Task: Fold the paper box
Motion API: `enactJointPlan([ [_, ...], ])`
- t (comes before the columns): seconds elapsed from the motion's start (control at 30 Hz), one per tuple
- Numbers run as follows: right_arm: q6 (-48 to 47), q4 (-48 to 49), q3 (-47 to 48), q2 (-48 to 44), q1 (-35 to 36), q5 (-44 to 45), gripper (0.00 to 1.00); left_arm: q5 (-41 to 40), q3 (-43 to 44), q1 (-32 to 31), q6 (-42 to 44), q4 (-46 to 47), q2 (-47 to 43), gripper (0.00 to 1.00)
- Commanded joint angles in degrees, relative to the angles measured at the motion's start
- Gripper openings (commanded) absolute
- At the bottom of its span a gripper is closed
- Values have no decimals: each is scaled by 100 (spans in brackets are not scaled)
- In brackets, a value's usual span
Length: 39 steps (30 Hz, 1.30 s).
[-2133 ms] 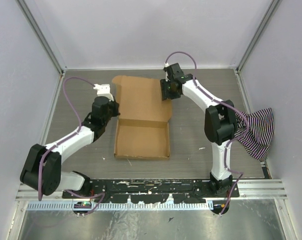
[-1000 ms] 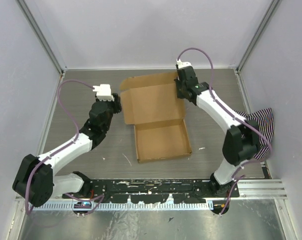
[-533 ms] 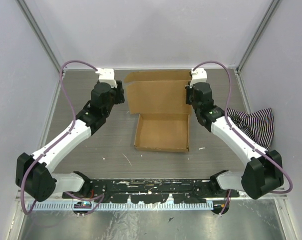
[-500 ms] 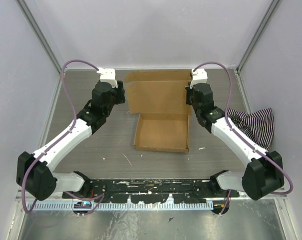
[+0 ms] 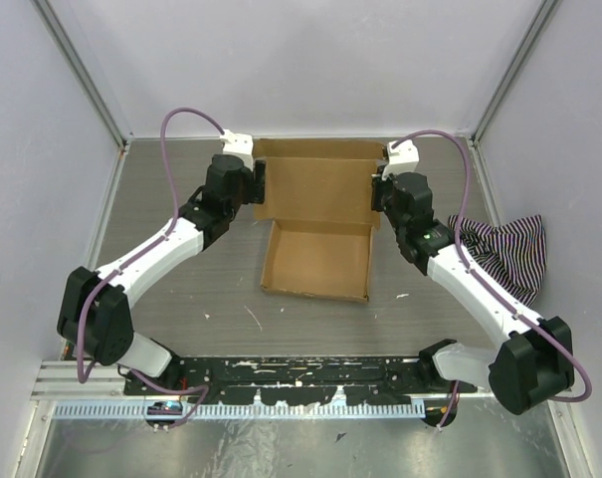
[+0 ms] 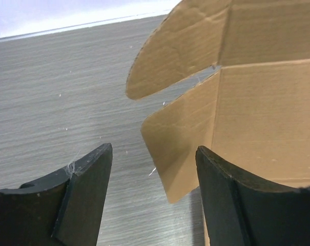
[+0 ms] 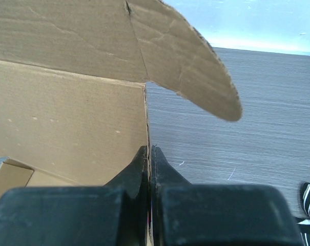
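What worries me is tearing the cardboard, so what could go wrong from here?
1. The right tool pinches only the thin side edge of the plain brown cardboard mailer box; a hard pull could tear it or slip off.
2. The left tool is open, the lid's left flap loose between its fingers, so lifting now could twist the lid.

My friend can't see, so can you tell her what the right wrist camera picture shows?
The right tool pinches the side edge of the brown paper box lid. A rounded flap sticks out above the grey table; a striped cloth peeks in the corner.
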Motion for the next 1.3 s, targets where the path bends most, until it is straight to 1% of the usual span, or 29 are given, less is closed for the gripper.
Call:
enactJointPlan([
  [0.0,-17,383,84,-156,29,-76,1,292,30,57,110,731,-147,71],
  [0.07,-38,335,137,-124,32,-72,1,431,36,86,107,779,-152,67],
  [0.13,-39,283,178,-76,29,-71,1,579,55,93,128,780,-123,60],
  [0.17,-45,282,196,-67,29,-277,1,628,78,92,152,776,-91,57],
  [0.23,-32,253,220,-30,29,-322,1,655,111,100,160,743,-38,45],
  [0.43,-63,108,318,80,30,-195,1,697,7,109,160,788,-172,21],
  [0.5,-53,81,354,111,29,-189,1,674,-31,118,175,793,-255,16],
  [0.57,-34,56,375,128,27,-200,1,766,-42,126,182,780,-334,15],
  [0.6,-36,42,386,144,26,-209,1,802,-53,127,210,789,-348,17],
  [0.63,-33,12,405,151,25,-220,1,746,-52,127,238,795,-325,29],
  [0.67,-31,7,424,156,27,-224,1,623,-41,135,276,804,-280,49],
  [0.7,-40,-13,433,156,27,-242,1,516,-14,173,328,797,-226,67],
  [0.73,-48,-38,440,152,29,-260,1,488,30,252,312,753,-173,76],
  [0.77,-71,-40,448,142,25,-271,1,655,66,440,260,717,-123,80],
  [0.8,-103,-35,438,127,24,-273,1,998,75,631,158,711,-71,83],
  [0.93,-201,-26,450,146,13,-335,1,2845,35,1563,-376,957,126,83],
  [1.03,-194,-10,452,160,-23,-567,1,3962,-209,1980,-694,1811,203,82],
  [1.07,-180,-19,464,164,-23,-632,1,4135,-225,2022,-723,2048,247,81],
  [1.1,-175,-34,483,172,-28,-695,1,4318,-164,2048,-716,2066,306,80],
  [1.27,-171,-213,649,288,-27,-818,1,5102,209,2043,-798,1904,677,74],
])
